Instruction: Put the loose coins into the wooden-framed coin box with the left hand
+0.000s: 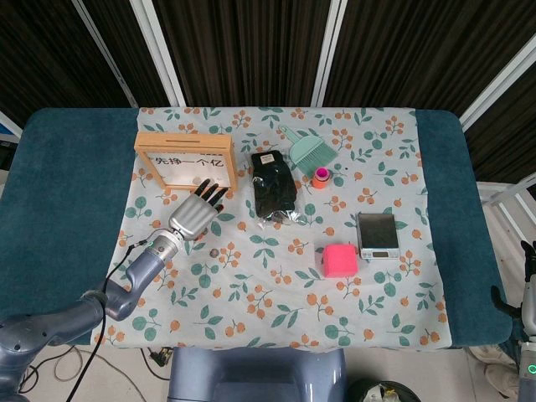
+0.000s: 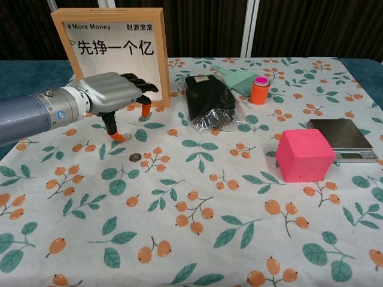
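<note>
Just left hand (image 2: 114, 92) hovers beside coin box (image 2: 114, 48) edge.

Bright, even, seemingly overhead light

Left hand (image 2: 114, 95) covering the coin box (image 2: 111, 45) lower corner, second coin (image 2: 127, 136) half hidden (behind a fingertip), right hand partly seen

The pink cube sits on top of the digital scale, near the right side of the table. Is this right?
Not quite. In the chest view the pink cube sits on the tablecloth beside the digital scale, not on top of it. Both are near the right side of the table.
</note>
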Controlling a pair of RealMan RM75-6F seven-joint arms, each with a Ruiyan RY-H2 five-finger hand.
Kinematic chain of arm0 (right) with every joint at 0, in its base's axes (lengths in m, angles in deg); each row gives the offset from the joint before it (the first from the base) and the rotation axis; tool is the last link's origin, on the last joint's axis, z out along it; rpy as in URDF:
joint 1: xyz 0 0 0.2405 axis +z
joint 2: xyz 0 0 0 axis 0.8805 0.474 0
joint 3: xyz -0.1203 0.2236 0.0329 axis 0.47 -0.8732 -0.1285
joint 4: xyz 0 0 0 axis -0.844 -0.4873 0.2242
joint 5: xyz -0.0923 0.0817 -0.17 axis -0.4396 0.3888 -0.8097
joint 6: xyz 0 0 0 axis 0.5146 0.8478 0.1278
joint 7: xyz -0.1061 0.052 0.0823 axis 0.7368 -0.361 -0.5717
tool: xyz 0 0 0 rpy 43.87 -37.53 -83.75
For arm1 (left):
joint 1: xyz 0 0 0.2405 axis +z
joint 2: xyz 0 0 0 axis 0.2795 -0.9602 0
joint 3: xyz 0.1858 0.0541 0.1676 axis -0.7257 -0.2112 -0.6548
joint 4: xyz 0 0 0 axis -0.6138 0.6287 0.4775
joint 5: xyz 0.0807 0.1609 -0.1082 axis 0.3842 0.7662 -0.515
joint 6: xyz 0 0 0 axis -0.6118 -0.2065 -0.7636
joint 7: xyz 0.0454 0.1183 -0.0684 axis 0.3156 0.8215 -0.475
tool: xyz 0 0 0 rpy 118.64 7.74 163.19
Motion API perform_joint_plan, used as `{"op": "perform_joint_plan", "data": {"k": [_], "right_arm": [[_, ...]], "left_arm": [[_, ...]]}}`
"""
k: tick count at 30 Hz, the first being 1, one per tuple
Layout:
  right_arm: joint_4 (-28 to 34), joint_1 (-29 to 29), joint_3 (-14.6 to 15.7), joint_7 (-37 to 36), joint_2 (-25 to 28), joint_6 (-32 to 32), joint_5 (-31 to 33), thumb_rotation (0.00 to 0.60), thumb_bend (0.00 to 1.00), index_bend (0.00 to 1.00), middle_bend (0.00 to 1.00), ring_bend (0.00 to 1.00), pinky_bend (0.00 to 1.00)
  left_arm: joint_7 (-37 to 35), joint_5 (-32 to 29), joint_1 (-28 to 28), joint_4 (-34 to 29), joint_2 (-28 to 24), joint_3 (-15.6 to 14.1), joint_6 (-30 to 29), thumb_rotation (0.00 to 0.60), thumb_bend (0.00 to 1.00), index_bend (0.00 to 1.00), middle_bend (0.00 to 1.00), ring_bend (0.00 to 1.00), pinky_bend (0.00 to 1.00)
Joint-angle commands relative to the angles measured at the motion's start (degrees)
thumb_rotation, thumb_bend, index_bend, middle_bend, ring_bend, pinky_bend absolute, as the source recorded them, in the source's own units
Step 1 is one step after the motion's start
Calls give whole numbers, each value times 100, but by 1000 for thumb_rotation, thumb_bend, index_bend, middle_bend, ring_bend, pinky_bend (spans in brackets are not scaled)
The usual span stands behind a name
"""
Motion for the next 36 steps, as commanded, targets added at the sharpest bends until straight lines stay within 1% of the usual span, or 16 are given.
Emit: {"op": "perform_joint_plan", "data": {"k": [1,8,11,15,18,23,30,33,36], "right_arm": [[2,1,-12,23,-9,23,13,600,394,89,25,0,0],[8,0,-19,38,-13,22,50,600,394,89,25,0,0],[21,1,-19,41,-5,18,53,600,394,89,25,0,0],[38,0,-13,42,5,-3,69,600,394,90,25,0,0],[41,4,-12,38,11,-18,78,600,395,89,25,0,0],[64,6,-16,33,32,-43,111,600,395,89,25,0,0],[86,8,-11,17,53,-78,139,600,394,90,25,0,0],[99,9,-5,13,65,-99,151,600,394,89,26,0,0],[110,13,-4,16,75,-111,166,600,394,90,26,0,0]], "left_arm": [[-17,17,0,27,21,-3,10,600,63,367,0,0,0],[-70,86,-5,101,63,-4,-6,600,63,369,0,0,0],[-105,117,2,111,66,-9,-19,600,76,394,0,0,0],[-192,180,14,104,43,-55,8,600,159,492,0,0,0],[-226,204,27,119,29,-94,61,600,219,528,0,0,0],[-202,193,50,161,44,-99,91,600,296,543,0,0,0],[-111,181,84,139,33,-115,124,600,451,583,0,0,0],[10,109,106,134,31,-102,174,600,491,587,0,0,0],[107,37,125,91,19,-75,208,600,502,588,0,0,0]]}}
